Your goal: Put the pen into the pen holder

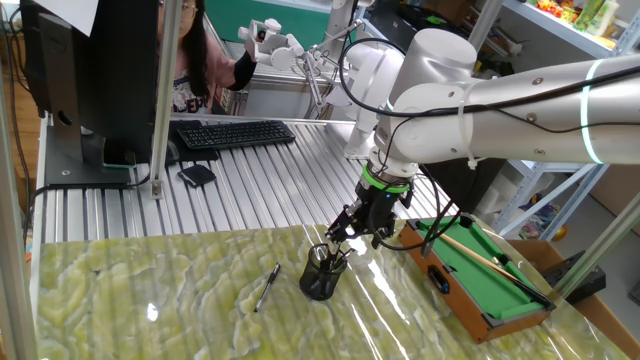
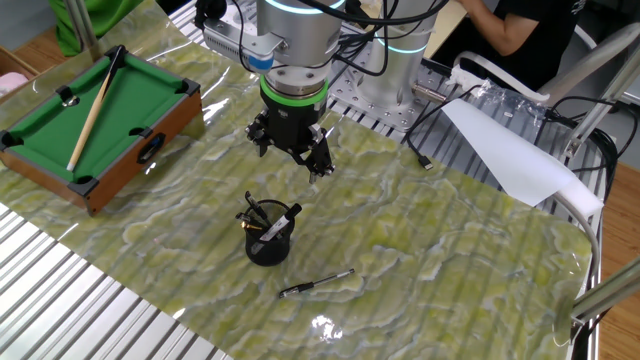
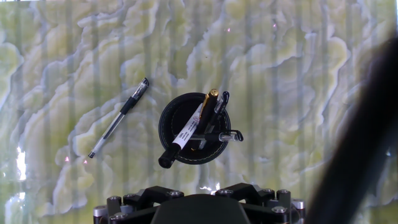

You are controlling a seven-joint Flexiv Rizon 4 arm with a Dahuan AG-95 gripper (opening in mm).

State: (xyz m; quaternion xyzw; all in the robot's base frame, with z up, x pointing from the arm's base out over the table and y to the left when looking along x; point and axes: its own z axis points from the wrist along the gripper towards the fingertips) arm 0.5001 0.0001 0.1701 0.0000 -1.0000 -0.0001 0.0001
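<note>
The pen (image 1: 266, 287) lies flat on the green marbled mat, just left of the pen holder (image 1: 322, 275), a black mesh cup with several pens in it. The other fixed view shows the pen (image 2: 316, 284) in front and to the right of the holder (image 2: 268, 240). In the hand view the pen (image 3: 118, 118) lies diagonally to the left of the holder (image 3: 194, 129). My gripper (image 2: 290, 155) hovers above and behind the holder, open and empty; it also shows in both fixed views (image 1: 352, 232). Its fingertips are out of the hand view.
A toy pool table (image 2: 90, 120) with a wooden cue (image 2: 92, 105) sits at the mat's edge near the arm. A keyboard (image 1: 235, 132) and monitor (image 1: 90, 70) stand behind the mat. A white sheet (image 2: 510, 150) lies at the far side.
</note>
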